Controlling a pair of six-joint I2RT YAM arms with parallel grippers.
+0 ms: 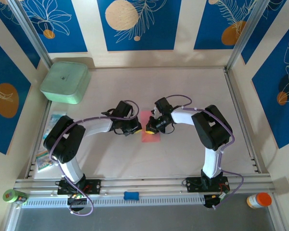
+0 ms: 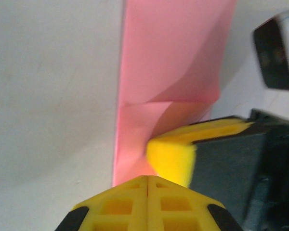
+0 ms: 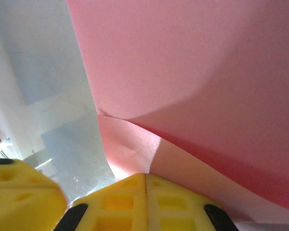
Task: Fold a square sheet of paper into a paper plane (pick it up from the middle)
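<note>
Over on the left the green box [image 1: 66, 83] sits well clear of the action, but the little packets lie right by the left arm's elbow, so they could get knocked. The left gripper [image 1: 133, 130] has its yellow fingers pressed together, tips right at the left edge of the sheet of paper [image 1: 151, 135]. From its own camera I can't tell whether any paper is actually caught between them. The pink sheet lies mid-table between the two arms, creased across, with one flap lifted and bowed. The right gripper [image 1: 148, 129] is closed too, and the flap seems to run straight into its tips, so I'd say it has the paper nipped. The trouble I'd expect is how crowded it is. The two sets of fingers are just beside each other, nearly touching, and a small sideways move could bump them together. If the two arms drew apart, the thin sheet could tear or slide. The bowed flap could also come down off the crease and spoil the fold. There is plenty of bare table [image 1: 192, 96] behind the paper and to the right, up to the side rail [image 1: 241, 115]. The near side is tighter, hemmed in by both arms.
</note>
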